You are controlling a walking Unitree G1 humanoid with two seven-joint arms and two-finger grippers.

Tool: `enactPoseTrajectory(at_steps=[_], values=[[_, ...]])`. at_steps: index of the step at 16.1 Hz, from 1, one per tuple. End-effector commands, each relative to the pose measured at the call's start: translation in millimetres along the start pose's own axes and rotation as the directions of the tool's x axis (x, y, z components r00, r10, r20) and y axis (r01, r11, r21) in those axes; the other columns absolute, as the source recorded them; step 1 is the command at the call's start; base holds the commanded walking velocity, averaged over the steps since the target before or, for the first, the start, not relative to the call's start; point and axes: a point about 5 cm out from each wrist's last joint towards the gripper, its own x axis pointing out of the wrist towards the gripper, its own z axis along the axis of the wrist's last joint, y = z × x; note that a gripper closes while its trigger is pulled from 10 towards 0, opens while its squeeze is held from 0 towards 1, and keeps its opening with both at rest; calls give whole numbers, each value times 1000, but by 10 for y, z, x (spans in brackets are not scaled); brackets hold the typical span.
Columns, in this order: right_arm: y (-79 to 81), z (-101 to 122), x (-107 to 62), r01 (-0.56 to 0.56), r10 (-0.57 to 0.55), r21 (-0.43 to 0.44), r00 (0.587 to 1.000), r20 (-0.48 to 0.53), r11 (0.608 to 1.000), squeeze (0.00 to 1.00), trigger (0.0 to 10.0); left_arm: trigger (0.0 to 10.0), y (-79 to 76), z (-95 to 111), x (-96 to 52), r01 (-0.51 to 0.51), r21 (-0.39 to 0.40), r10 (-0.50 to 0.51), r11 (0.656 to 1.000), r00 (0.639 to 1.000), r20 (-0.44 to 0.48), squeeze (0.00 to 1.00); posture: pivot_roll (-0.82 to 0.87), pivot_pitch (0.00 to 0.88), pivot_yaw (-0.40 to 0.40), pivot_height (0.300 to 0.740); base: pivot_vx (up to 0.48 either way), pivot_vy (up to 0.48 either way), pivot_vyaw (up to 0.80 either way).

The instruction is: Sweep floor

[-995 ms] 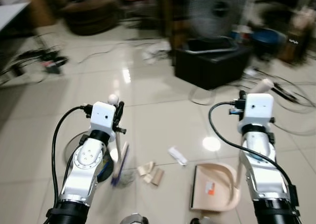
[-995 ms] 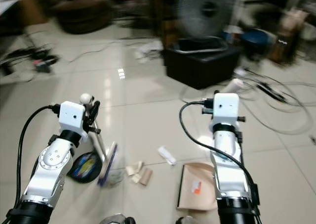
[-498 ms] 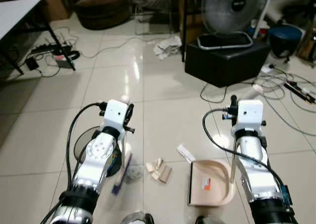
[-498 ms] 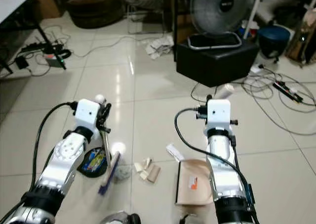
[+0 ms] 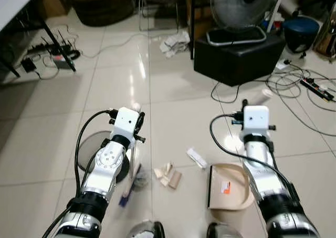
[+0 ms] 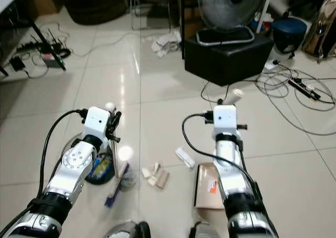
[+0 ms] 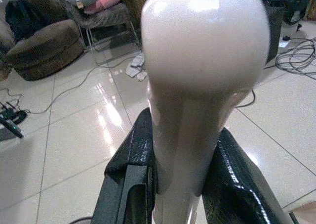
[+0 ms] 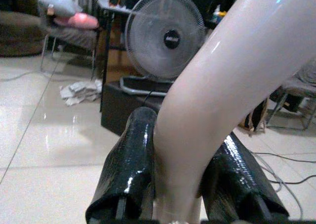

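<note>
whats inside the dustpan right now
The dustpan holds no scraps on the tray that shows, just an orange label. Its right edge is hidden behind the right arm. The paper scraps lie on the floor to its left.

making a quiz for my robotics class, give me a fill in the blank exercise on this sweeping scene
1. The left gripper is shut on the ____ handle.
2. The right gripper holds the handle of the beige ____.
3. The small scraps lie on the floor between the broom head and the ____.
4. The fan stands on a ____ box.

Missing words: broom; dustpan; dustpan; black
</note>
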Motion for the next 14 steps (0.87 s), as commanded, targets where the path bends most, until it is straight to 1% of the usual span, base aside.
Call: enactPoseTrajectory(at_steps=[1, 3, 5, 8, 9, 11, 13, 14], values=[[41, 9, 8, -15, 15, 14, 1000, 13, 1000, 0, 10000, 10000, 61, 57, 26, -22, 7, 22, 1000, 999, 30, 0, 56, 188, 107, 740, 0, 0, 0], [74, -42, 19, -10, 11, 45, 1000, -20, 999, 0, 10000, 10000, 53, 49, -6, -21, -19, 22, 1000, 999, 39, 0, 72, 205, 99, 740, 0, 0, 0], [124, -42, 21, -10, 11, 62, 1000, -12, 998, 0, 10000, 10000, -23, 64, -42, 0, -61, 4, 998, 998, 62, 0, 77, 215, 96, 740, 0, 0, 0], [199, -40, 17, -26, 26, 71, 1000, -3, 997, 0, 10000, 10000, -111, 98, -42, 43, -91, -36, 995, 996, 83, 0, 85, 224, 100, 740, 0, 0, 0], [249, -48, -3, -41, 41, 67, 999, 0, 997, 0, 10000, 10000, -181, 132, -55, 104, -113, -93, 988, 991, 98, 0, 90, 217, 102, 740, 0, 0, 0], [287, -61, -19, -48, 48, 66, 999, -1, 997, 0, 10000, 10000, -277, 184, -84, 218, -153, -201, 964, 972, 120, 0, 92, 209, 106, 740, 0, 0, 0], [284, -61, -12, -42, 42, 72, 999, 1, 997, 0, 10000, 10000, -329, 258, -86, 265, -210, -236, 941, 959, 155, 0, 86, 194, 110, 740, 0, 0, 0], [267, -61, -2, -38, 38, 73, 999, 2, 997, 0, 10000, 10000, -373, 315, -89, 311, -239, -272, 920, 945, 183, 0, 82, 187, 108, 740, 0, 0, 0]])
